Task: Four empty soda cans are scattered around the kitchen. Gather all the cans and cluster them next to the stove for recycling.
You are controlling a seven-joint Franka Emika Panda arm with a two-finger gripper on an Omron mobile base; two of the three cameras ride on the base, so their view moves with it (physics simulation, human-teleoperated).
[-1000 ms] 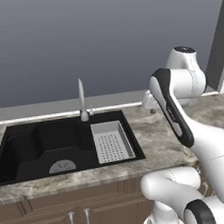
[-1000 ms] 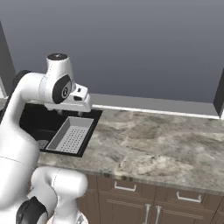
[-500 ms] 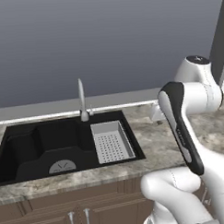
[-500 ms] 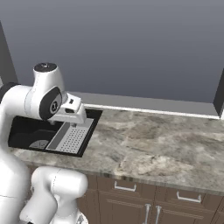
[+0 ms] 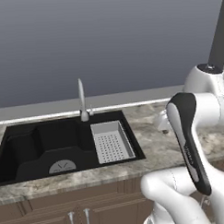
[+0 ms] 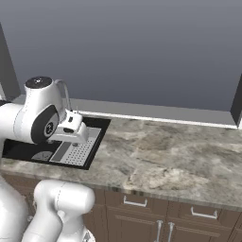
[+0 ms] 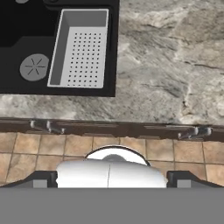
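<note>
Pincer (image 7: 112,181) open, empty, held above desk (image 6: 160,156) near the sink (image 5: 51,149). Perforated grey drainer tray (image 5: 111,141) sits in sink's right section; faucet (image 5: 82,100) at far rim. Soda cans, stove: position can't be determined.

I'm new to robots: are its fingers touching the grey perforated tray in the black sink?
Apart. In the hand view the fingers stand open over floor tiles, while the grey perforated tray lies far off inside the black sink.

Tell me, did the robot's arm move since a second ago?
Yes. In the left base view the arm swung right, away from the faucet, which stayed put.
</note>
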